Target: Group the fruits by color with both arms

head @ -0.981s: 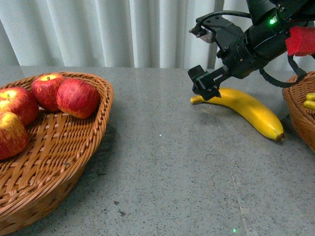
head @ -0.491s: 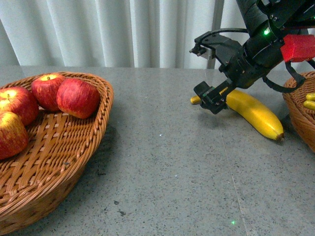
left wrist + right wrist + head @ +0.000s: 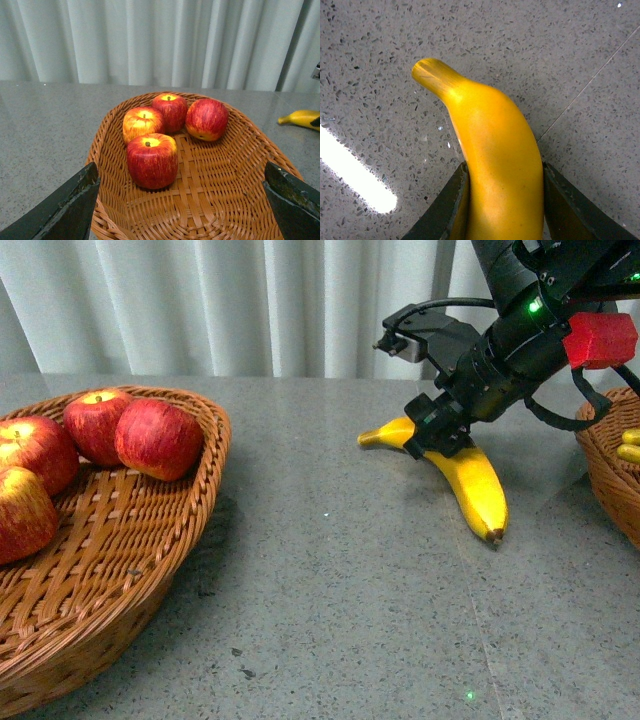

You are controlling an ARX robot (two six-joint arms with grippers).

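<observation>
Four apples (image 3: 170, 127) in left basket (image 3: 120, 570); last banana (image 3: 470, 480) clamped in right pincer (image 3: 437, 430), unplaced; left pincer (image 3: 182, 200) wide.

Soft, even light throughout, sharp focus. A bright glare streak lies on the tabletop (image 3: 357, 175) beside the banana (image 3: 495, 165). Faint shadow hugs the left basket (image 3: 150, 570).

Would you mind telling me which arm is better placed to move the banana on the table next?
The right: its claw already grips the banana, while the left claw hangs open over the apple basket.
</observation>
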